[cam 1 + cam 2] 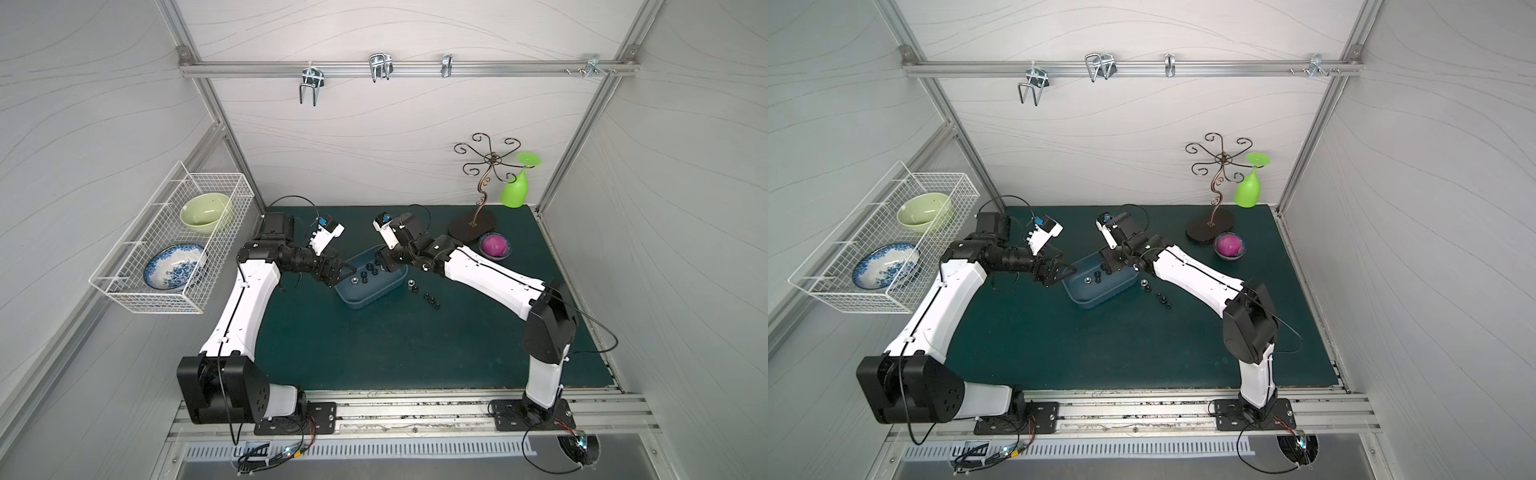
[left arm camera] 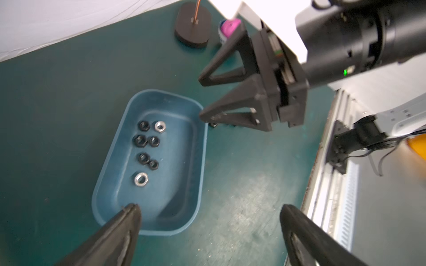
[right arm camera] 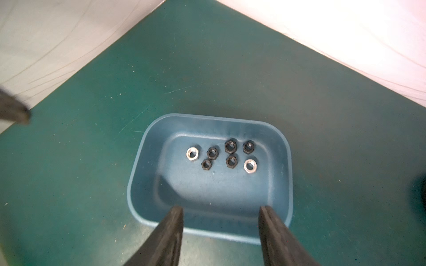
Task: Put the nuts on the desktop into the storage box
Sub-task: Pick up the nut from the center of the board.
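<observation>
While the right gripper (image 3: 221, 209) hangs over one end of the box (image 3: 143, 175) with its two fingers (image 3: 170, 230) spread apart and nothing between them, seven nuts (image 3: 230, 147) lie flat on the box floor just ahead of its fingertips. Five of them are black and two silver, bunched close together and clear of the walls. The left gripper (image 2: 209, 207) faces it from the opposite end of the box, fingers spread wide and empty. One of its fingertips is over the near rim and the other is out over the bare tabletop (image 2: 242, 184) beside the box. The box rests flat on the tabletop between the two grippers. In both top views a short string of about five loose nuts (image 1: 427, 296) lies on the tabletop just outside the box wall, behind the right gripper's fingertips and alongside its forearm. One of these looks silver and the rest black. Farther back behind the right gripper, well apart from the box, a small bowl (image 1: 508, 249) holds a pink ball (image 1: 492, 244).
</observation>
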Controlling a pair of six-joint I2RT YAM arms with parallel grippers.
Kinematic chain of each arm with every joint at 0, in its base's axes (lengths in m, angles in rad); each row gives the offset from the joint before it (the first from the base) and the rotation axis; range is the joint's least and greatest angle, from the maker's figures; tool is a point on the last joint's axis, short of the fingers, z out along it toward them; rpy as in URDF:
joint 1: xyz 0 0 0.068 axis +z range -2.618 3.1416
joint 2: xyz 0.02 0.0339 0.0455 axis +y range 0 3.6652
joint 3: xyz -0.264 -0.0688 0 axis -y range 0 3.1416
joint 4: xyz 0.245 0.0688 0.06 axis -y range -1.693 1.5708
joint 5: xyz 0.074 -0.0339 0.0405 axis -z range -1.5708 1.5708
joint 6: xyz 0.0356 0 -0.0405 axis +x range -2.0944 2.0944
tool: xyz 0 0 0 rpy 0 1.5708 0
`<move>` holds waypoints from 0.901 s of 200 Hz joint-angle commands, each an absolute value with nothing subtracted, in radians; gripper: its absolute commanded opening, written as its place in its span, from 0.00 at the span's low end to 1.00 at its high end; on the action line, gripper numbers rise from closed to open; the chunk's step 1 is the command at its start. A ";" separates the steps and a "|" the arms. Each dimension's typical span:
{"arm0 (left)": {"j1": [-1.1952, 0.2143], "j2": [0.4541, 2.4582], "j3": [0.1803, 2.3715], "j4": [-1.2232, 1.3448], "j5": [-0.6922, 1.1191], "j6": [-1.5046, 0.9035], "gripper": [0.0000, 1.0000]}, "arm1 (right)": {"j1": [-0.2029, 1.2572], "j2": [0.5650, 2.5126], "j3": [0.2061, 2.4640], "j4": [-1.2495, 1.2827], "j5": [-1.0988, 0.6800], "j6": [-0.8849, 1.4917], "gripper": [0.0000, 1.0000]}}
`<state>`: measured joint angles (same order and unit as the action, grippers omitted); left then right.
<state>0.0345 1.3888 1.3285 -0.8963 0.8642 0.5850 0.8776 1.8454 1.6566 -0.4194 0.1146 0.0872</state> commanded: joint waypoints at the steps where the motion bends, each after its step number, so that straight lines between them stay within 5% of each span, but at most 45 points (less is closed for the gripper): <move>1: 0.027 1.409 1.374 -0.922 0.937 0.535 0.99 | 0.873 1.739 1.568 -0.442 0.094 0.090 0.57; 108: -0.233 1.429 1.283 -0.741 0.891 0.652 0.99 | 0.802 1.457 1.194 -0.520 0.115 0.187 0.69; 180: -0.369 1.504 1.173 -0.530 0.787 0.639 0.99 | 0.752 1.480 1.094 -0.536 0.113 0.248 0.68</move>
